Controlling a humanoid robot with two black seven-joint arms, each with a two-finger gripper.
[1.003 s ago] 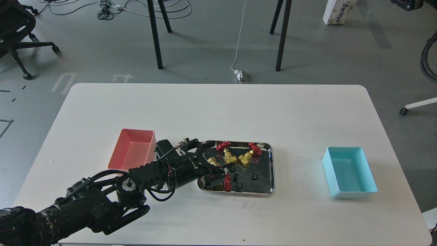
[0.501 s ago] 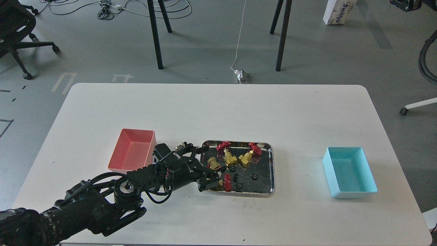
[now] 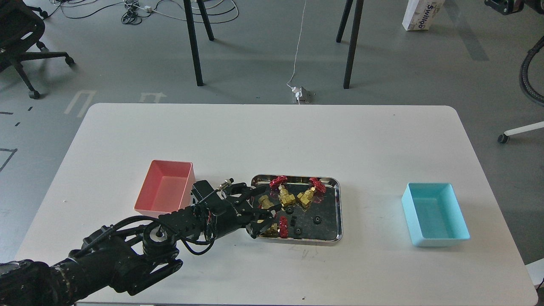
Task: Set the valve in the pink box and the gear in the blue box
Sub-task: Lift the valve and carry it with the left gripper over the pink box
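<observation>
The left gripper reaches over the left edge of the steel tray, its two dark fingers spread apart with a brass valve lying between them; whether the pads touch the valve I cannot tell. The right gripper does not show.

In the tray, two more valves with red handwheels lie at about 12 o'clock from the tray's middle, and a fourth valve rests near the front-left corner, at about 8 o'clock. Tiny black gears are scattered on the tray floor toward 5 o'clock.

The pink box stands at 9 o'clock from the tray, just beside the arm's wrist, with nothing visible inside. The blue box stands well apart at 3 o'clock, its inside also bare.

All of this sits on a white table with rounded corners; faint scuff marks show on its surface near the tray's front edge. Beyond the table lies a grey floor. At 12 o'clock, black table legs rise from it, and a white cable runs down to a small adapter. An office chair stands at 10 o'clock, tangled cables lie at 11 o'clock, and a white carton sits at 1 o'clock.
</observation>
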